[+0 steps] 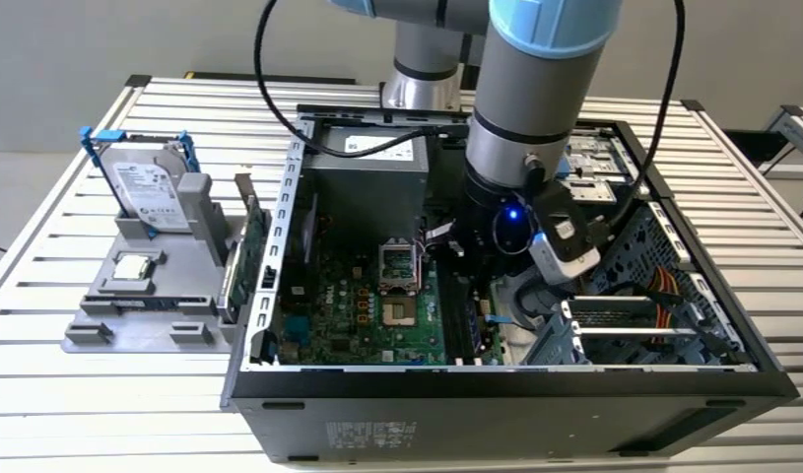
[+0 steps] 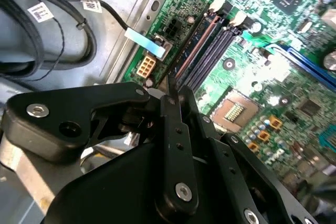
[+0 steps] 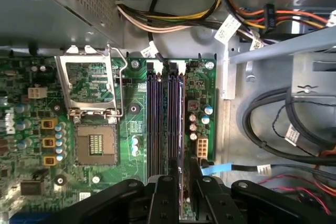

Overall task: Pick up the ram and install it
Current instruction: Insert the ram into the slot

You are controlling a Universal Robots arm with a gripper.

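First wrist view: ram [image 3: 181, 129] lengthwise along slots [image 3: 157, 124]

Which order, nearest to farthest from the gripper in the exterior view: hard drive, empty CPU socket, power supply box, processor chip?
1. Empty CPU socket, on the motherboard, just to the exterior view's left of the gripper.
2. Power supply box, inside the case beyond the socket.
3. Processor chip and hard drive, both on the grey fixture outside the case: too close to call.

A robotics lab or test workshop: 1 robot arm [image 1: 526, 89] reaches into an open computer case [image 1: 506, 384] on a slatted metal table [image 1: 59, 246], beside a grey parts fixture [image 1: 152, 296].
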